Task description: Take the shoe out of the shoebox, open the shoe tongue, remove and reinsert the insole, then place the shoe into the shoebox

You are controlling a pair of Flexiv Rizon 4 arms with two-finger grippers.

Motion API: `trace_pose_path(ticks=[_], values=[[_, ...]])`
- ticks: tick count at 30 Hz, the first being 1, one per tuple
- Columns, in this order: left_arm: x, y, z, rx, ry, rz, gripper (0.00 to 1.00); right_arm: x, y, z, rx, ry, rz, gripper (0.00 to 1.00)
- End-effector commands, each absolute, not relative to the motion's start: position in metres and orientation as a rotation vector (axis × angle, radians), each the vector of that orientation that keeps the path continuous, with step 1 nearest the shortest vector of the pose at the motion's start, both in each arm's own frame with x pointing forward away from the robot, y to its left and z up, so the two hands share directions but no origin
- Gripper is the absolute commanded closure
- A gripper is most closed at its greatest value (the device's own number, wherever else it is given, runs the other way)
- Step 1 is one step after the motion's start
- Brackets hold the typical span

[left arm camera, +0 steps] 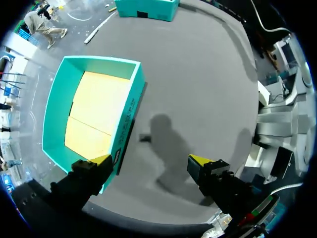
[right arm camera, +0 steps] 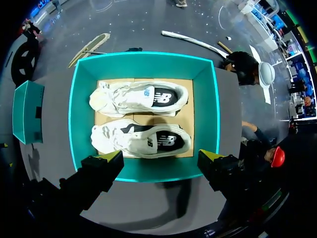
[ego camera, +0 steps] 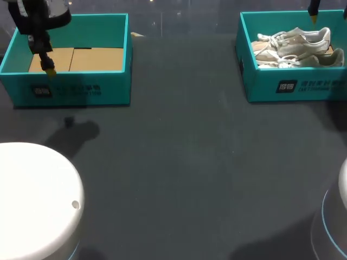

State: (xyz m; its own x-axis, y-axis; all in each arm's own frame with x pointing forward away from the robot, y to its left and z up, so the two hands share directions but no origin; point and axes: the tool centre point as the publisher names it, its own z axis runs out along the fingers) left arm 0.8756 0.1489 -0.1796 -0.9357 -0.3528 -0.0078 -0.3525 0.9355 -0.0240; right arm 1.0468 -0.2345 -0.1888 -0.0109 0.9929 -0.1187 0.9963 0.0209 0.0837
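Two white sneakers [ego camera: 297, 47] lie side by side on the cardboard floor of a teal shoebox [ego camera: 293, 86] at the table's far right. My right gripper [ego camera: 313, 16] hangs high above that box. From the right wrist, its fingers [right arm camera: 162, 155] stand open over the box's near wall [right arm camera: 143, 173], with one shoe [right arm camera: 141, 139] just ahead and the other shoe [right arm camera: 138, 96] beyond it. My left gripper [ego camera: 49, 69] hovers over a second teal box [ego camera: 76, 86] at the far left, which holds only cardboard. One of its open fingers [left arm camera: 151, 159] is above that box's corner [left arm camera: 130, 106], the other above the bare table beside it, and they hold nothing.
The dark grey tabletop [ego camera: 179, 162] stretches wide between the two boxes. White rounded arm bases stand at the near left [ego camera: 32, 200] and near right [ego camera: 339, 211]. A small dark speck [left arm camera: 144, 138] lies on the table beside the left box.
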Motion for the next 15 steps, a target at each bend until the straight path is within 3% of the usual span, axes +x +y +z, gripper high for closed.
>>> trace_pose_path(ticks=[1,11,15], values=[[0.879,0.155,-0.176,-1.335,2.802,0.073,0.0,1.037,-0.232,-0.184,2.098,2.133,-0.035,0.0],[0.879,0.155,-0.176,-1.335,2.802,0.073,0.0,1.018,-0.217,-0.176,2.067,2.155,-0.051,0.0],[0.886,0.164,-0.176,-1.596,2.689,0.154,0.0,1.015,-0.213,-0.178,2.094,2.16,-0.05,0.0]])
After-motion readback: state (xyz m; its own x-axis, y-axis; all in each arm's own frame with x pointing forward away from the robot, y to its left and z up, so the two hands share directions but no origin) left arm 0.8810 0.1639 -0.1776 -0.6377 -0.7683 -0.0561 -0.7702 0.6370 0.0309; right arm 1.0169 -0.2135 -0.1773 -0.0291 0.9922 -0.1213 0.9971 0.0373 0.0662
